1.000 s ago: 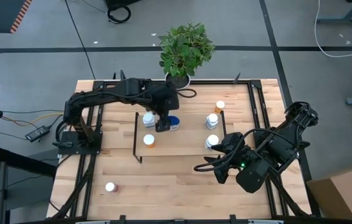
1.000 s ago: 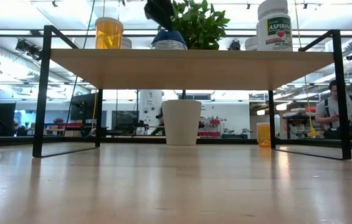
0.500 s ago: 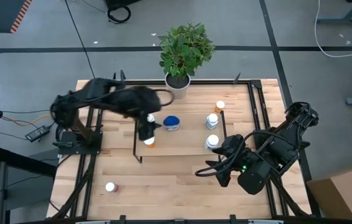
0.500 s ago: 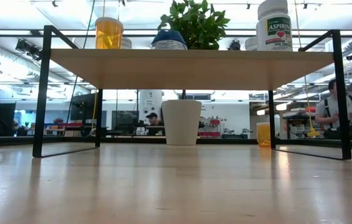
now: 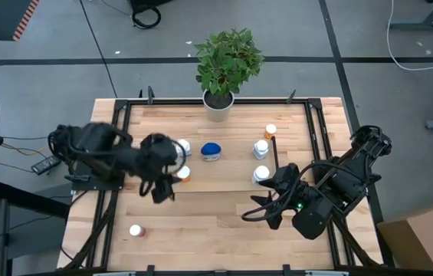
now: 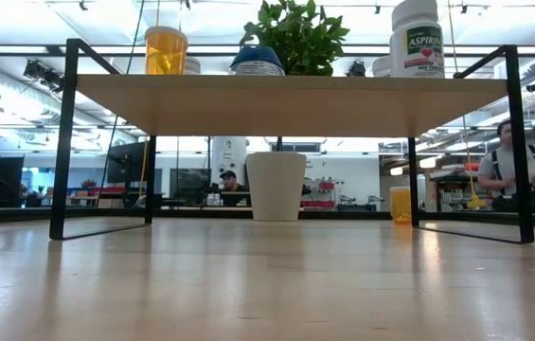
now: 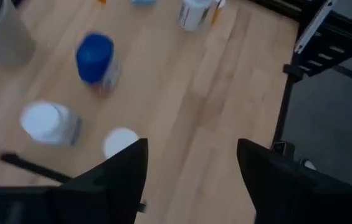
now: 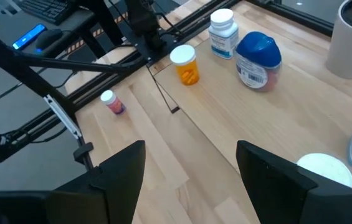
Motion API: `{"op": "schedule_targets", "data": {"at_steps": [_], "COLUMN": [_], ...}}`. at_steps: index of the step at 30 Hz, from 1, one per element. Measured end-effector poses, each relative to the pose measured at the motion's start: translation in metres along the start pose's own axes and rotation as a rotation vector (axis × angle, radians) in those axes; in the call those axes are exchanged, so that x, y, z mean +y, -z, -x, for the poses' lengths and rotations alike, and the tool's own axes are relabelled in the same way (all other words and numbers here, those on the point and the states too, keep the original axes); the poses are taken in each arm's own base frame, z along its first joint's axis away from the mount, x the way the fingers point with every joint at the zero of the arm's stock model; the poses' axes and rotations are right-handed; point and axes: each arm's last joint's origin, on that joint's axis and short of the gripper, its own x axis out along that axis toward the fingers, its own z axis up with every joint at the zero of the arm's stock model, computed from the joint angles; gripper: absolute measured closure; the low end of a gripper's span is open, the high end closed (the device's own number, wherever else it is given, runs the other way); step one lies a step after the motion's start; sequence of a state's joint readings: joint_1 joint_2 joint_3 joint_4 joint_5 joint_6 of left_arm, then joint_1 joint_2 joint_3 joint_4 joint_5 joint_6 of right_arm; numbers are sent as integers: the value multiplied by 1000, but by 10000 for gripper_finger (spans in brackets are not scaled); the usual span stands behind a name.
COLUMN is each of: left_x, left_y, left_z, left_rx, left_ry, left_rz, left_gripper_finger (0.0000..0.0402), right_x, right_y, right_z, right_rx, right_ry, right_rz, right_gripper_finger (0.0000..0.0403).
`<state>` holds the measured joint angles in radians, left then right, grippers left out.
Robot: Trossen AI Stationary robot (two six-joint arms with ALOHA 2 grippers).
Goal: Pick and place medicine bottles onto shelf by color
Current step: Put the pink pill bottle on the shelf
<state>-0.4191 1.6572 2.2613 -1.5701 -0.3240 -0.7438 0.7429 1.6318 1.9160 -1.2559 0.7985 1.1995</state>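
The light-wood shelf holds an orange bottle, a white-capped bottle, the blue oval bottle and two white bottles. An orange bottle stands on the table by the shelf's far right corner. A reddish bottle stands on the table at the near left. My left gripper is open and empty, over the shelf's near left corner. My right gripper is open and empty, over the table near the shelf's near right corner.
A white plant pot with a green plant stands at the table's far edge behind the shelf. Black rails run along the shelf's sides. Bare tabletop lies between the shelf and the near edge. People show in the room beyond.
My left gripper has drawn away from the blue bottle on the shelf, going toward the table's left and near edges. The blue bottle stays standing on the shelf. My right arm has kept still.
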Motion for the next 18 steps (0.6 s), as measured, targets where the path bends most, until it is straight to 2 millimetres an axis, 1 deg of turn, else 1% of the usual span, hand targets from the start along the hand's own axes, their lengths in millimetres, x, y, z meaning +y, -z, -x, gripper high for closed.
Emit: {"op": "schedule_targets", "data": {"at_steps": [4, 6, 12, 18], "left_x": [-16, -24, -44, -61], "left_y": [20, 30, 56, 84], "left_z": [-11, -12, -3, 10], "left_rx": [62, 86, 125, 159], "left_ry": [-16, -11, 31, 77], "left_rz": [51, 69, 129, 149], "left_gripper_finger": [159, 163, 170, 171], "right_x": [1, 2, 3, 5], "right_y": [0, -1, 0, 5], "right_z": [0, 0, 0, 6], "right_rx": [0, -2, 7, 21], "right_ry": [-10, -18, -28, -50], "right_rz": [-10, -18, -20, 0], "right_gripper_finger": [144, 144, 144, 144]}}
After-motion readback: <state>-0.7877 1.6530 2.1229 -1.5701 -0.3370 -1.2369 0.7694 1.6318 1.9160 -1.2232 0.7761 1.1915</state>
